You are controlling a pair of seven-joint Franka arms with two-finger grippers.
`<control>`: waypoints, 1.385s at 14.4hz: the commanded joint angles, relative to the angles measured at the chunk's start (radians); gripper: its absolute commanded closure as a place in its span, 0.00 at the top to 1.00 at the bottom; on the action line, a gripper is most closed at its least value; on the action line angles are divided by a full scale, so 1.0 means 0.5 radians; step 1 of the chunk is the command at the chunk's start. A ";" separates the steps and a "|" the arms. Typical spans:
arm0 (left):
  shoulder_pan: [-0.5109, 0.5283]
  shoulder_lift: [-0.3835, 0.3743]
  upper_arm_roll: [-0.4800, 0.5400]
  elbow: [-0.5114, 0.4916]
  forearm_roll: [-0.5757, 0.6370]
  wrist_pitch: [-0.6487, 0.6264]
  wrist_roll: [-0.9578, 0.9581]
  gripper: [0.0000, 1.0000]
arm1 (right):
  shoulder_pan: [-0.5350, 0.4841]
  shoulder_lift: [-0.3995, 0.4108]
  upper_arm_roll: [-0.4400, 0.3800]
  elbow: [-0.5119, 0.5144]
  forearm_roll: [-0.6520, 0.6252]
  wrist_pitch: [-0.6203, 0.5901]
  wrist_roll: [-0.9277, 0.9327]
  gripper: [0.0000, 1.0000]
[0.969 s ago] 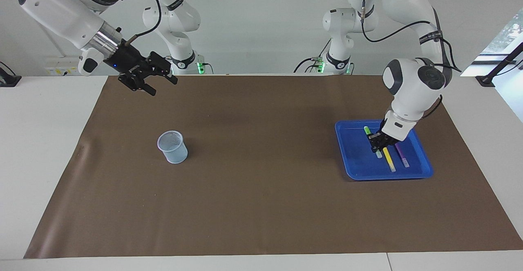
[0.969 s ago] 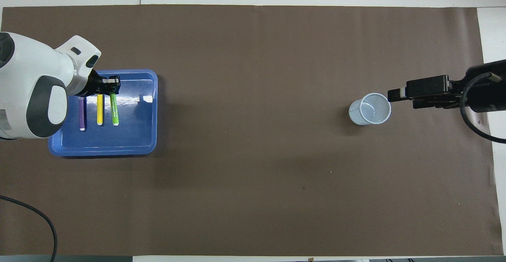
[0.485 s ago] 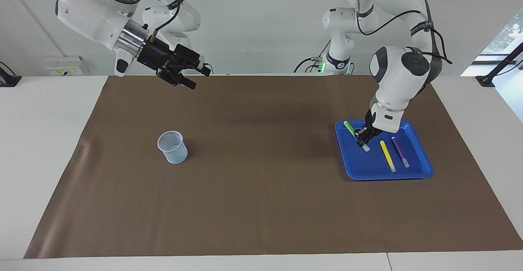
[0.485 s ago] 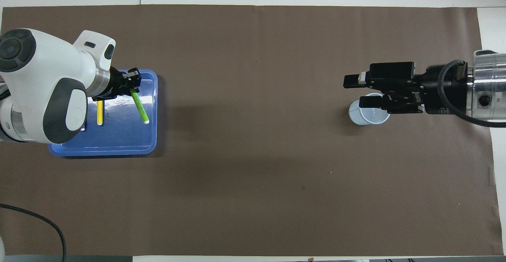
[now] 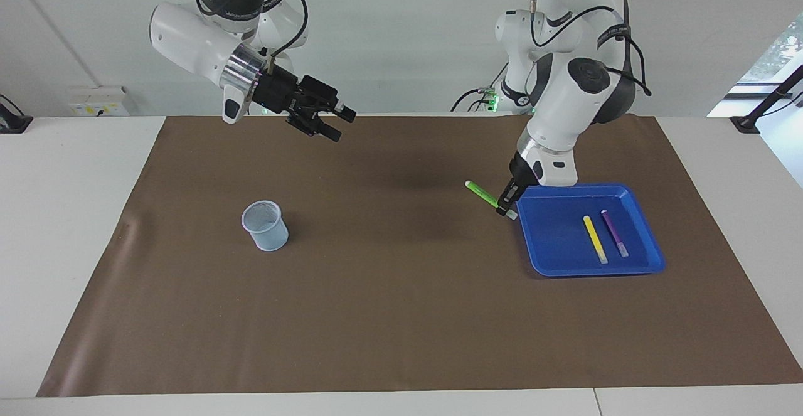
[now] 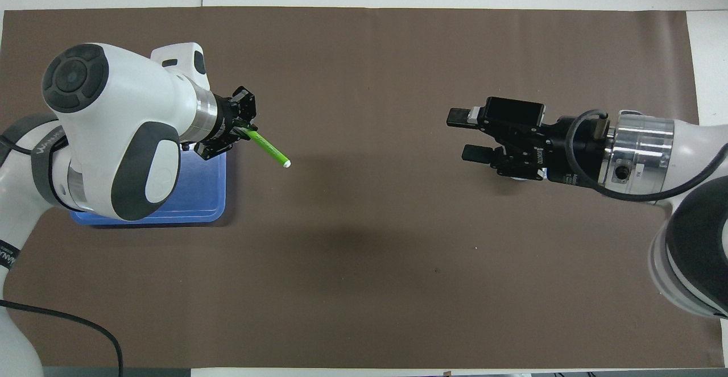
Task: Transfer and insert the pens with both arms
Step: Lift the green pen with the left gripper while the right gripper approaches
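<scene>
Since one second ago your left gripper (image 5: 507,206) has lifted the green pen (image 5: 482,193) out of the blue tray (image 5: 564,259) and carried it toward the middle of the table. It now hangs over the brown mat (image 5: 401,315), just beside the tray's edge on the right arm's side. The fingers are clamped on the pen close to one end, so most of the pen sticks out free. In the overhead view that free length points away from the left gripper (image 6: 242,132) toward the right arm's end of the table, a little slanted, with the pale tip of the green pen (image 6: 272,150) leading.

Your right gripper (image 5: 331,121) has also come in from its own end, and it is now up in the air over the mat with its fingers wide apart and nothing between them. In the overhead view the right gripper (image 6: 469,135) faces the pen, but the two grippers are well apart.

For the handover this is the relation to watch: the pen's long axis already runs roughly along the line between the two grippers, so I judge the right one can take the free end.

The yellow pen (image 5: 595,239) and the purple pen (image 5: 613,233) lie side by side in the tray. The mesh cup (image 5: 265,225) stands on the mat toward the right arm's end, nearer to the right arm.
</scene>
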 commanded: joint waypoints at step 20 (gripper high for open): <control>-0.168 -0.076 -0.231 0.169 -0.246 0.065 -1.086 0.00 | 0.482 0.328 0.033 0.080 0.151 0.668 -0.003 0.90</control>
